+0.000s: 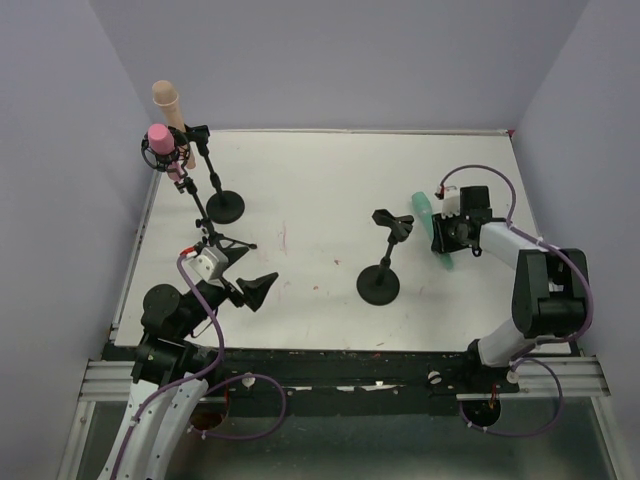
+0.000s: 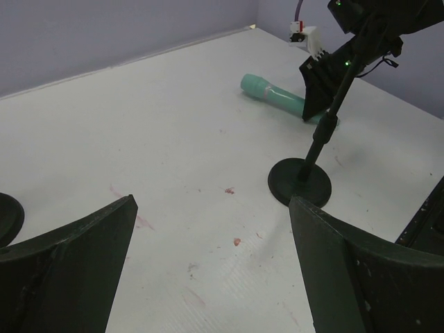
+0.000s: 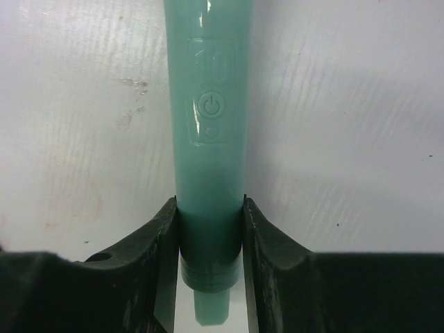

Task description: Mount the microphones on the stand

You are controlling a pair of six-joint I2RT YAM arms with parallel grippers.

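Right gripper (image 1: 447,245) clamped on the tail end of the green microphone (image 3: 208,104), which lies flat on the table (image 1: 320,180) at the right side; left gripper (image 2: 211,205) jaws wide apart, holding nothing, above the near-left table; empty stand (image 1: 380,283) between the arms; pink microphone (image 1: 158,137) and peach microphone (image 1: 168,100) sit on stands at far left.

A white table (image 1: 330,180) bears faint reddish stains (image 1: 283,238) near its middle. Pale lilac walls (image 1: 340,60) rise along the table's far, left and right edges. A metal rail (image 1: 100,378) runs along its near edge.
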